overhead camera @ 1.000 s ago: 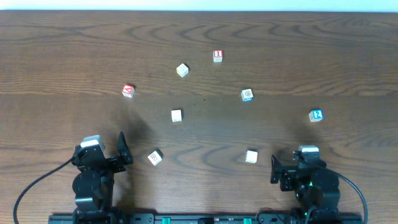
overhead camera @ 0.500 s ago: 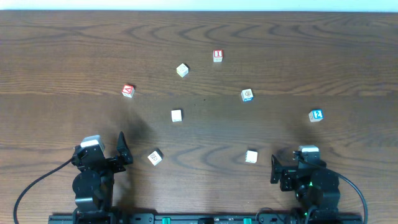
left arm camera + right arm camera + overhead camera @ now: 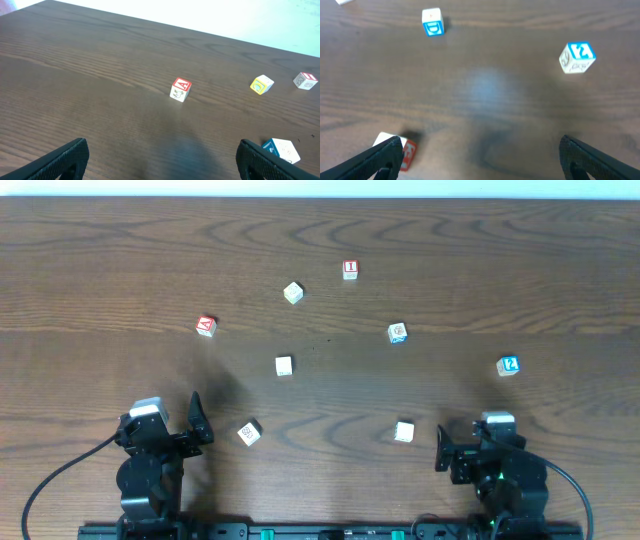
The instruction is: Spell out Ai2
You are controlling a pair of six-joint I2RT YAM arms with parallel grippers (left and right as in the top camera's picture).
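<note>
Well, nothing was spelled yet: the small red-faced A cube (image 3: 205, 326) sat left, the white red-lettered I cube (image 3: 350, 270) far back, the blue 2 cube (image 3: 508, 365) right, all well apart, while left gripper (image 3: 162, 150) and right gripper (image 3: 480, 147) gaped empty

Left arm (image 3: 148, 475) and right arm (image 3: 510, 480): matte black housings, each topped by a pale grey block, trailing black cables (image 3: 88, 452). Left tool (image 3: 162, 146) and right tool (image 3: 481, 142): matte black fingers (image 3: 60, 162).
</note>
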